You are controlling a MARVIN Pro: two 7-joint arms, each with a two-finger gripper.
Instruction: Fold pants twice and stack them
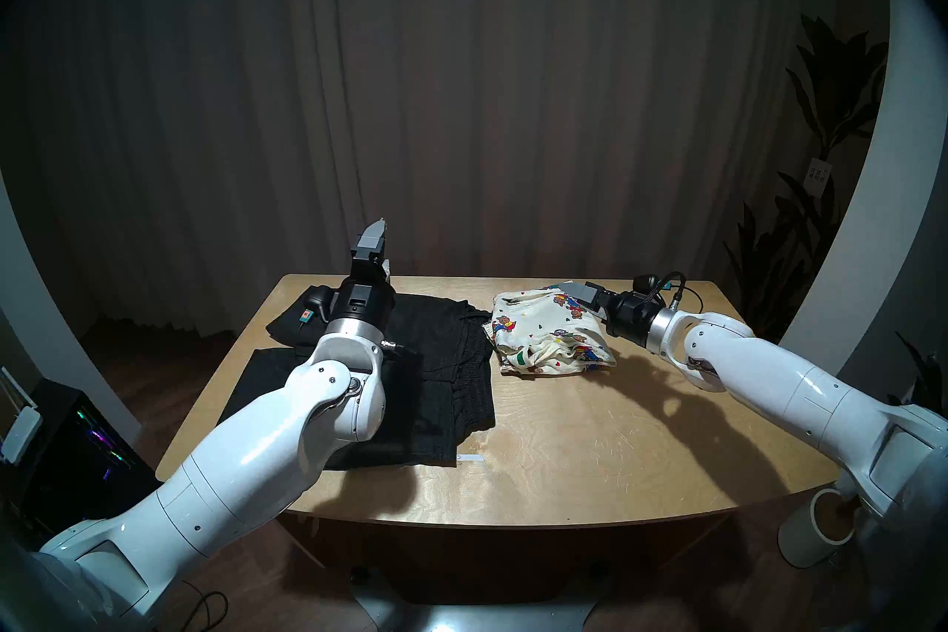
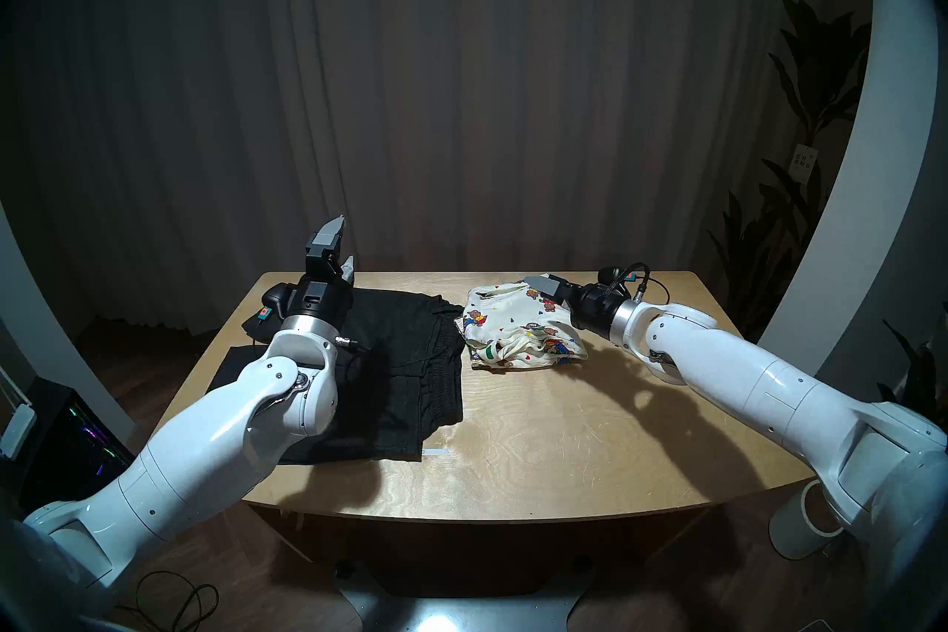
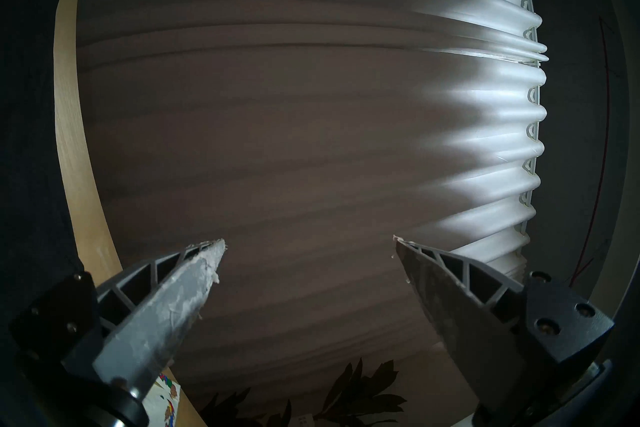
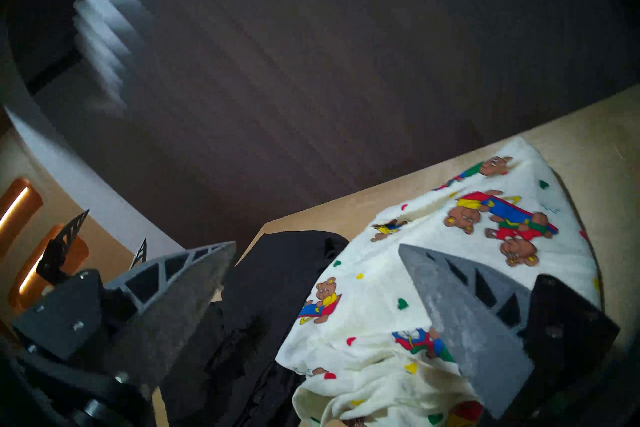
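On the desk (image 1: 564, 436) the black pants (image 1: 441, 359) lie spread on the left, touching the folded teddy-bear pants (image 1: 544, 333) near the middle. The left tool (image 1: 379, 251) is raised above the black pair – fingers spread, empty. The right tool (image 4: 317, 263) hovers just over the bear pair, spread too, holding nothing.

black pants (image 1: 436, 359) partly behind left arm (image 1: 308, 410)

black pants (image 1: 436, 359) lie spread; bear-print pants (image 1: 544, 333) crumpled just beside.
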